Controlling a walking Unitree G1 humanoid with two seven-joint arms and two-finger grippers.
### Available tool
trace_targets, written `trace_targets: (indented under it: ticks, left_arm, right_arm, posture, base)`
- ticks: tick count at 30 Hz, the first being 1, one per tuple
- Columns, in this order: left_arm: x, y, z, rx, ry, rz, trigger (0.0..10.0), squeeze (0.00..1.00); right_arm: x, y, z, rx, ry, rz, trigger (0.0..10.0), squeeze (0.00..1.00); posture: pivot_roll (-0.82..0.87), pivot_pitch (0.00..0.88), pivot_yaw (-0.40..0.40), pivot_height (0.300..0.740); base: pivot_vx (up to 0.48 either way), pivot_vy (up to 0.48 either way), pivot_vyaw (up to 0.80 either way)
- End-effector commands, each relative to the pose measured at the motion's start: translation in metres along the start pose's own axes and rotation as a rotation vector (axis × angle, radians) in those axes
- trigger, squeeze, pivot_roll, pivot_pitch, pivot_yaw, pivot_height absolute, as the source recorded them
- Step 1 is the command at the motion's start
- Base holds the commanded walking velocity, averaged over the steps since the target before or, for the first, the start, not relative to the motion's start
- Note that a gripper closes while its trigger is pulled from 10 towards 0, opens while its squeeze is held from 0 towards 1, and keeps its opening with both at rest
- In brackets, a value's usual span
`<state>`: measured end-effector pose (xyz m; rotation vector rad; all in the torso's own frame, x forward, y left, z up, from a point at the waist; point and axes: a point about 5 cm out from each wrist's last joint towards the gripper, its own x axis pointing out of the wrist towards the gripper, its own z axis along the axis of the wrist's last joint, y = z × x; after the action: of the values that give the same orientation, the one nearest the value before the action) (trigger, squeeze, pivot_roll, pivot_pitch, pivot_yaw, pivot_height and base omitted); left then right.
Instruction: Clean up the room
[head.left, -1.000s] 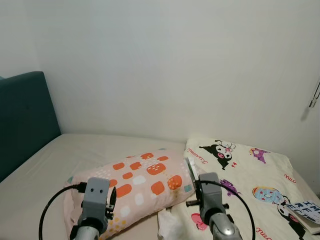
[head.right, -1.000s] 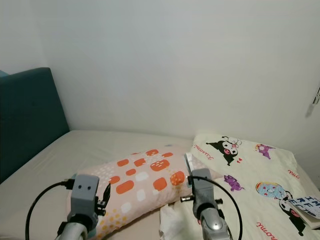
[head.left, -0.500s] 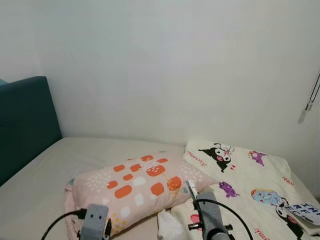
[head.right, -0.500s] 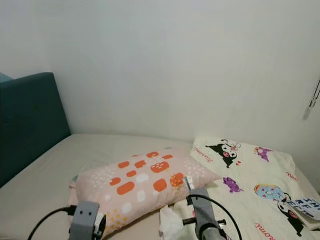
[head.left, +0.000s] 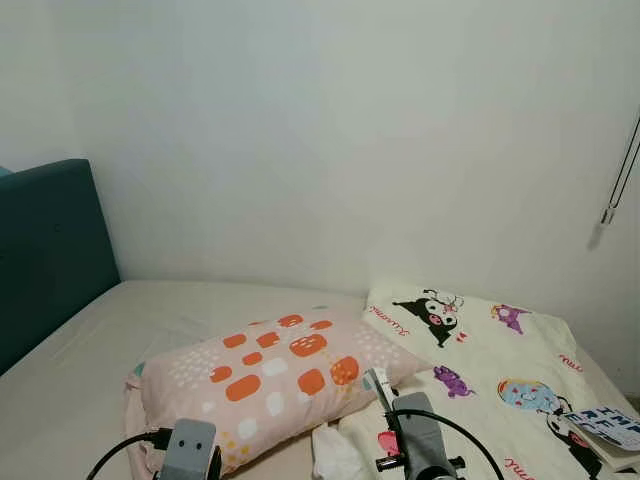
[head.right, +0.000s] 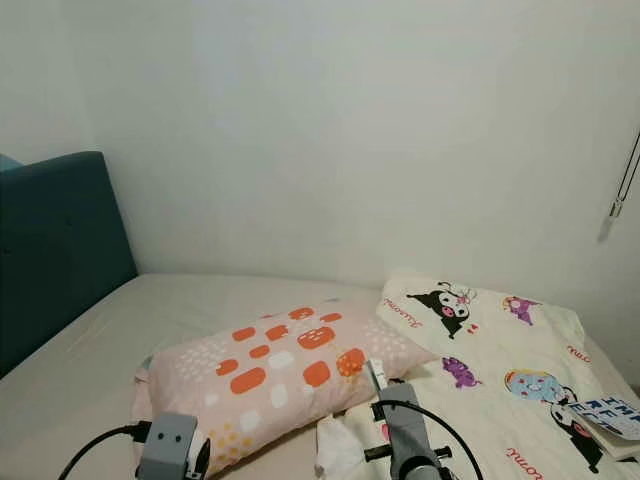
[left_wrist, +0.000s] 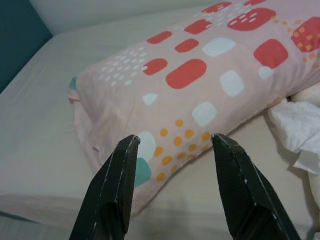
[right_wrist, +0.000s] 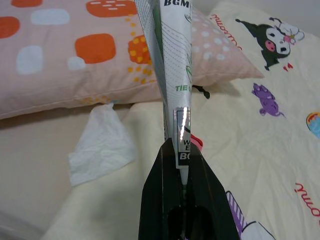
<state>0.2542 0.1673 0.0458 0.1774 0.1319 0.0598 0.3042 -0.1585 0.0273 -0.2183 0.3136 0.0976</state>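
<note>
thin packet pinched by one edge, tissue loose on the bed

head views: the right gripper (head.left: 381, 388) rises low before the pillow (head.left: 265, 372), the white packet (head.left: 379, 384) standing up from its tips. held only by its lower edge, it could slip or fold if the arm swings.

left wrist view: the left gripper (left_wrist: 172, 145) is spread wide with nothing in it, above the pillow's corner.

right wrist view: black fingers pressed together on the flat, glossy, printed packet; crumpled tissue (right_wrist: 102, 143) lies beside the cartoon quilt (right_wrist: 260, 100).

One pillow (head.left: 268, 376), one quilt (head.left: 500, 375), perhaps two tissues (right_wrist: 100, 150).
</note>
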Motion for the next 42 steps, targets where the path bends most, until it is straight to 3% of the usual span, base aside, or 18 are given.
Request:
trace_targets:
  ticks: [1,18,23,28,31,42]
  left_arm:
    - [0.0,0.002,-0.004,0.004,0.015,0.008,10.0,0.0]
    - [0.002,0.001,-0.002,-0.004,0.005,0.002,10.0,0.0]
    - [0.002,0.001,-0.001,-0.006,0.001,0.0,10.0,0.0]
    - [0.003,0.0,0.002,-0.004,-0.008,-0.003,10.0,0.0]
    - [0.004,0.0,0.004,-0.005,-0.016,-0.001,10.0,0.0]
    - [0.006,0.002,0.007,-0.013,-0.023,0.009,10.0,0.0]
  right_arm:
    - [0.0,0.004,-0.001,0.003,-0.002,0.014,10.0,0.0]
    - [0.001,0.003,0.001,0.021,-0.01,0.016,10.0,0.0]
    - [0.001,0.002,0.001,-0.01,-0.008,-0.002,10.0,0.0]
    - [0.002,0.001,0.004,-0.128,-0.028,-0.016,10.0,0.0]
    - [0.003,0.002,0.004,-0.115,-0.025,-0.012,10.0,0.0]
    - [0.004,0.007,0.008,-0.126,-0.038,0.017,10.0,0.0]
  posture:
    - [-0.04,0.007,-0.044,0.74]
    - [-0.04,0.011,-0.046,0.74]
    - [-0.03,0.011,-0.047,0.74]
    - [-0.03,0.011,-0.049,0.74]
    - [-0.03,0.009,-0.049,0.74]
    - [-0.03,0.007,-0.05,0.74]
  base:
    - [0.0,0.0,0.0]
    - [0.0,0.0,0.0]
    - [0.0,0.0,0.0]
    - [0.0,0.0,0.0]
    - [0.0,0.0,0.0]
    - [0.0,0.0,0.71]
